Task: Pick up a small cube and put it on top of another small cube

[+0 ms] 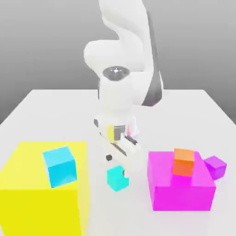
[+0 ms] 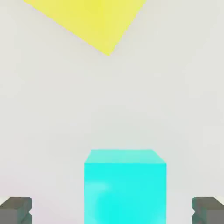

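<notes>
The yellow block (image 1: 44, 193) sits nearest you; at its three o'clock the small cube (image 1: 117, 178) rests ungrasped between the gripper's (image 1: 118, 165) spread fingers, so lifting and stacking remain.

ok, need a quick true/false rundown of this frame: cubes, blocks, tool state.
1. The tool is open, fingers either side of the turquoise cube. True.
2. The turquoise cube sits on the pink block. False: it is on the table.
3. An orange cube sits on the pink block. True.
4. The sky-blue cube rests on the table. False: it is on the yellow block.
5. The purple cube is beside the pink block. True.
</notes>
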Robot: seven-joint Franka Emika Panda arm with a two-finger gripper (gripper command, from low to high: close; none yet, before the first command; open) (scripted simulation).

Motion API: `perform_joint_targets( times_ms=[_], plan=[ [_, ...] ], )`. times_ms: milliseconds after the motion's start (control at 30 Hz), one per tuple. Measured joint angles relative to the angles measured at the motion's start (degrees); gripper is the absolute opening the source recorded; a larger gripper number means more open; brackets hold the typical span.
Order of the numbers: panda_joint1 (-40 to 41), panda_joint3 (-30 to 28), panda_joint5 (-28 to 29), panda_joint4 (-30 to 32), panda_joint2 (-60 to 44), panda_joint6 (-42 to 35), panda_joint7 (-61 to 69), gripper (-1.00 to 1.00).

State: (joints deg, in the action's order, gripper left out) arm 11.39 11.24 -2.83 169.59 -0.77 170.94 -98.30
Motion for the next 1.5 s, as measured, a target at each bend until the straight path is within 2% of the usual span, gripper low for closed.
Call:
perform_joint_targets(
  times_ms=[267,467,500,767,933,1100,1267,1500],
  plan=[
    [-3.8,-5.5,5.8,-1.0,-6.6,5.7,-4.0,0.00],
    [-9.5,-10.7,6.5,-1.0,-11.5,10.2,-5.3,0.00],
    [-10.2,-11.3,6.4,-0.9,-12.3,10.9,-5.4,-1.00],
    [-9.9,-11.1,6.6,-1.0,-11.9,10.7,-5.5,-1.00],
    [-6.1,-7.6,5.7,-1.1,-8.1,7.2,-4.1,-1.00],
    [-3.4,-4.1,2.5,-0.8,-4.0,3.5,-1.5,-1.00],
    [-3.5,-3.2,-0.2,0.0,0.1,0.0,0.1,-1.00],
    [-4.2,-3.2,-0.8,1.9,5.5,-3.9,-0.3,-1.00]
  ],
)
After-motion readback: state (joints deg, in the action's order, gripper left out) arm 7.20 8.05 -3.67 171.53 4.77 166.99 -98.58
